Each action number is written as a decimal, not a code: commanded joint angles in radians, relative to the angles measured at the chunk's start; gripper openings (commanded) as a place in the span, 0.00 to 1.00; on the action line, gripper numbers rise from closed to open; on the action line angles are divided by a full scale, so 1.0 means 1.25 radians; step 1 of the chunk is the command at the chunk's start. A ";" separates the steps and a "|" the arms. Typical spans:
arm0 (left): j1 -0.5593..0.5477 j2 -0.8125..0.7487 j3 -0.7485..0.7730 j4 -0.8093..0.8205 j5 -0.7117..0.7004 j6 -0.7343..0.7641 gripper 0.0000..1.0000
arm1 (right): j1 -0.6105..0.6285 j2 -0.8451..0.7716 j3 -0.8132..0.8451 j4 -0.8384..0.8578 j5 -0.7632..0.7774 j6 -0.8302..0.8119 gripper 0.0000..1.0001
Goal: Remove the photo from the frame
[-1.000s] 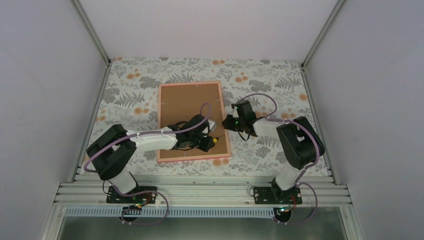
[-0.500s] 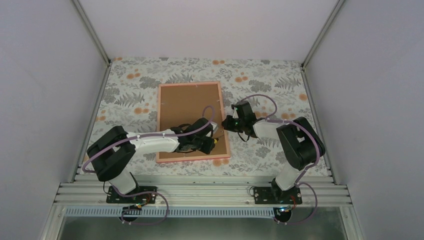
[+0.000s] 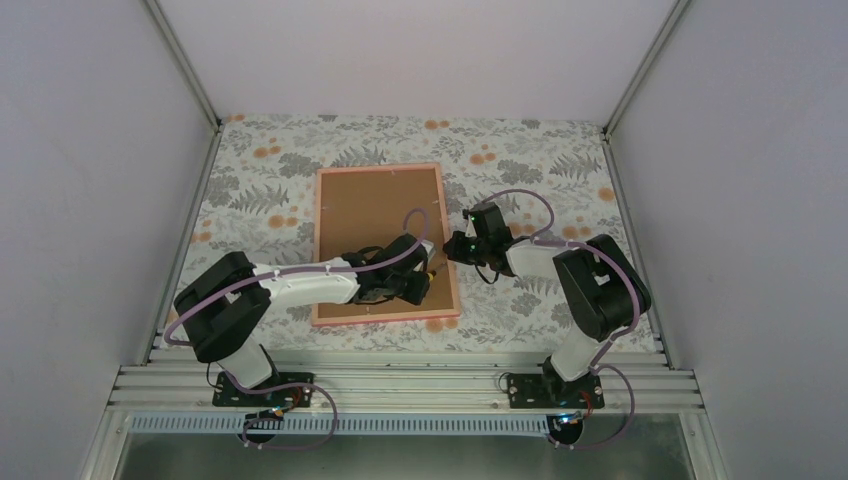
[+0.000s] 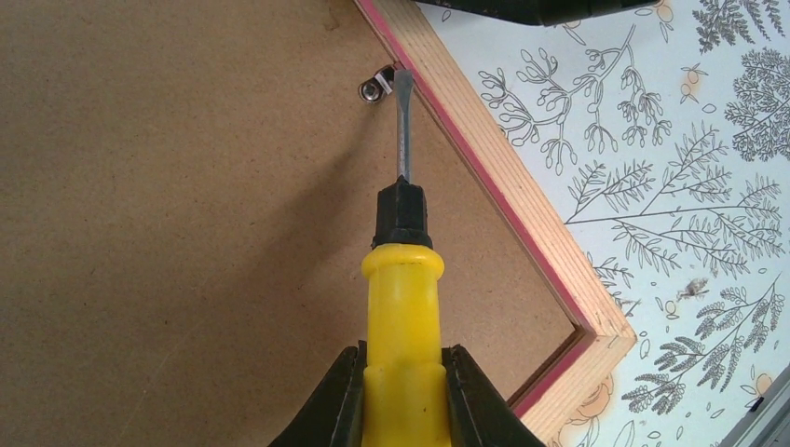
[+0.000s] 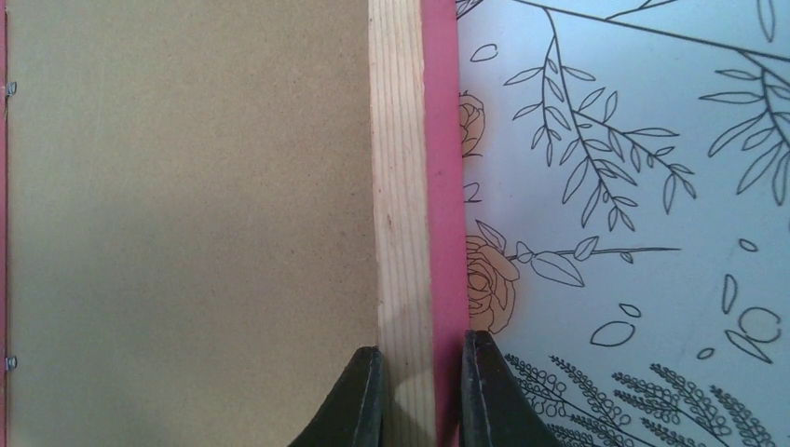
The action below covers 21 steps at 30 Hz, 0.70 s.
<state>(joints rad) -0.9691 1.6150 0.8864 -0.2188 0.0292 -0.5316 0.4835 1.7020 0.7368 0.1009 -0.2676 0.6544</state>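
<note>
The pink frame (image 3: 380, 168) lies face down, its brown backing board (image 3: 372, 212) up. The photo is hidden under that board. My left gripper (image 4: 402, 396) is shut on the yellow handle of a screwdriver (image 4: 402, 307). The blade's tip rests at a small metal clip (image 4: 377, 87) beside the frame's right rail (image 4: 503, 177), near the front right corner. My right gripper (image 5: 419, 396) is shut on that right rail (image 5: 402, 186), one finger on the board side and one on the outer pink side. In the top view, the left gripper (image 3: 414, 287) and right gripper (image 3: 453, 247) are close together.
A floral tablecloth (image 3: 520, 165) covers the table. White enclosure walls stand at the back and both sides. An aluminium rail (image 3: 400, 385) carries the arm bases at the near edge. Two more clips (image 5: 9, 88) show on the frame's far rail.
My left gripper has stayed about where it was, with the screwdriver tip at the clip. The right arm and the frame have not moved.
</note>
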 commanded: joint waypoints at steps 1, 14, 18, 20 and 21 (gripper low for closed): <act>-0.005 0.019 0.018 0.003 -0.006 -0.004 0.02 | 0.012 -0.005 -0.025 -0.030 -0.045 0.030 0.04; -0.020 0.009 0.003 -0.005 -0.006 -0.012 0.02 | 0.012 -0.007 -0.028 -0.029 -0.044 0.032 0.04; -0.021 0.011 -0.001 -0.011 -0.014 -0.027 0.02 | 0.011 -0.006 -0.027 -0.029 -0.046 0.033 0.04; -0.020 0.006 -0.012 -0.003 -0.016 -0.033 0.02 | 0.011 -0.006 -0.027 -0.029 -0.045 0.034 0.04; -0.020 0.007 -0.013 -0.001 -0.017 -0.034 0.02 | 0.012 -0.006 -0.028 -0.028 -0.045 0.034 0.04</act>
<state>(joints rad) -0.9867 1.6169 0.8845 -0.2249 0.0273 -0.5484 0.4835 1.6997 0.7284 0.1123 -0.2680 0.6571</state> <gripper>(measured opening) 0.165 0.099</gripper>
